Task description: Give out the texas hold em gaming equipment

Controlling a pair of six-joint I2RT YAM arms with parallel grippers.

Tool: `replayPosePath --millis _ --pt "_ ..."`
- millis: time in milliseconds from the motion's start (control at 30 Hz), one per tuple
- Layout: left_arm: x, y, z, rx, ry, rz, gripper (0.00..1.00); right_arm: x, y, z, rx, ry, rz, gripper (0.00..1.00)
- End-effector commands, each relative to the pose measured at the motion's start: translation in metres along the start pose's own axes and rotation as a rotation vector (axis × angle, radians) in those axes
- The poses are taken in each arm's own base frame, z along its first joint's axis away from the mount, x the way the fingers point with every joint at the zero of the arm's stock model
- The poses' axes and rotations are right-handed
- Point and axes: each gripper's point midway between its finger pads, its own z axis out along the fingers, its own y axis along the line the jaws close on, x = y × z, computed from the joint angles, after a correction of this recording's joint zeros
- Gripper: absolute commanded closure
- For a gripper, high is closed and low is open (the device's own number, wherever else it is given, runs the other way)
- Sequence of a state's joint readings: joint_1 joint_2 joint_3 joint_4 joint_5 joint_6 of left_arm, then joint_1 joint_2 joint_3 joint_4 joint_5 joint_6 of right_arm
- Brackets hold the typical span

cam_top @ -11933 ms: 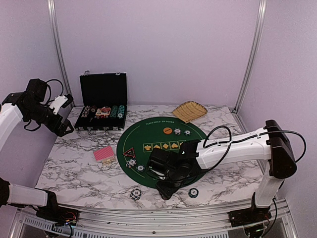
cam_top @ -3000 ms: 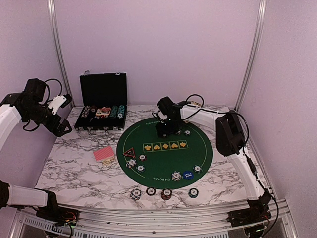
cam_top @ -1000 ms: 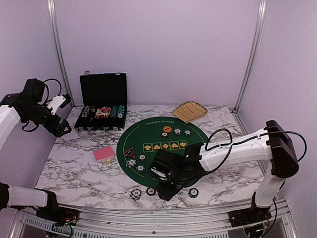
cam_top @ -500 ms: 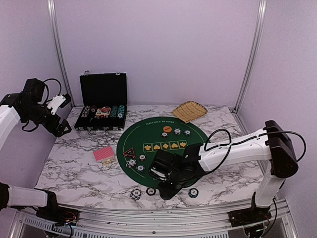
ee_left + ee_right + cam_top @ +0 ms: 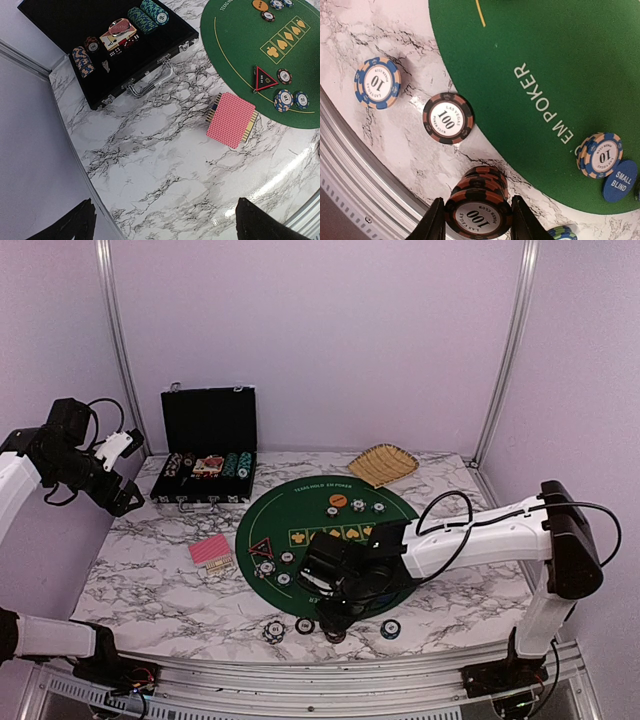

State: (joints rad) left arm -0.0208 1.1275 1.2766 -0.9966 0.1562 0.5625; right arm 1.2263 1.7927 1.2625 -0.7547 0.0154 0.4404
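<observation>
Compared with half a second ago, the right end effector, clasping the stack of 100 chips near the table edge, has shifted slightly inward, while the left end effector stays spread open.

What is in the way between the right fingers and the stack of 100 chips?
Nothing visible. The right fingers sit against both sides of the 100 chip stack; the nearest loose chip lies apart from it.
</observation>
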Motion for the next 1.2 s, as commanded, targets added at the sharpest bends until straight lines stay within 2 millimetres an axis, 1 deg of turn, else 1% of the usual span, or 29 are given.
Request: replayPosePath --millis 0,67,133,200,333,400,467,567,633,700,767,900,1000,1067,1167 --pt "-0.003 -0.002 -0.008 0.007 -0.008 0.002 0.01 -0.02 -0.001 -0.032 0.008 -0.071 -0.002 0.8" --pt "-0.003 -0.002 -0.008 0.008 -0.009 0.003 0.01 -0.025 -0.008 -0.038 0.01 -0.085 0.013 0.81" --pt "-0.003 -0.002 -0.009 0.007 -0.01 0.003 0.01 -0.03 -0.02 -0.044 0.013 -0.099 0.038 0.81" --pt "-0.004 -0.002 -0.009 0.004 -0.011 0.003 0.01 -0.033 -0.035 -0.049 0.025 -0.113 0.066 0.81" --pt "-0.003 -0.001 -0.01 -0.001 -0.01 0.006 0.01 -0.037 -0.075 -0.059 0.071 -0.138 0.127 0.81" --pt "-0.003 -0.001 -0.01 0.001 -0.011 0.005 0.01 -0.038 -0.095 -0.064 0.089 -0.149 0.164 0.82" --pt "-0.003 -0.002 -0.009 0.004 -0.01 0.005 0.01 -0.039 -0.11 -0.068 0.1 -0.163 0.191 0.82" --pt "-0.003 -0.002 -0.01 0.001 -0.011 0.008 0.01 -0.036 -0.126 -0.071 0.119 -0.167 0.216 0.82" --pt "-0.003 -0.002 -0.009 0.002 -0.009 0.008 0.01 -0.031 -0.141 -0.071 0.145 -0.162 0.241 0.81" --pt "-0.003 -0.002 -0.008 0.007 -0.008 0.008 0.01 -0.025 -0.161 -0.068 0.165 -0.159 0.285 0.81" --pt "-0.003 -0.003 -0.007 0.013 -0.008 0.004 0.01 -0.016 -0.187 -0.064 0.182 -0.158 0.348 0.81" --pt "-0.003 -0.003 -0.007 0.012 -0.007 0.005 0.01 0.003 -0.219 -0.05 0.201 -0.145 0.431 0.81" --pt "-0.003 -0.002 -0.009 0.003 -0.007 0.01 0.01 0.018 -0.234 -0.037 0.209 -0.119 0.471 0.81" --pt "-0.002 -0.002 -0.008 0.003 -0.006 0.011 0.01 0.022 -0.241 -0.032 0.21 -0.118 0.488 0.81" --pt "-0.002 -0.003 -0.007 0.012 -0.004 0.008 0.01 0.021 -0.249 -0.025 0.206 -0.119 0.505 0.8"
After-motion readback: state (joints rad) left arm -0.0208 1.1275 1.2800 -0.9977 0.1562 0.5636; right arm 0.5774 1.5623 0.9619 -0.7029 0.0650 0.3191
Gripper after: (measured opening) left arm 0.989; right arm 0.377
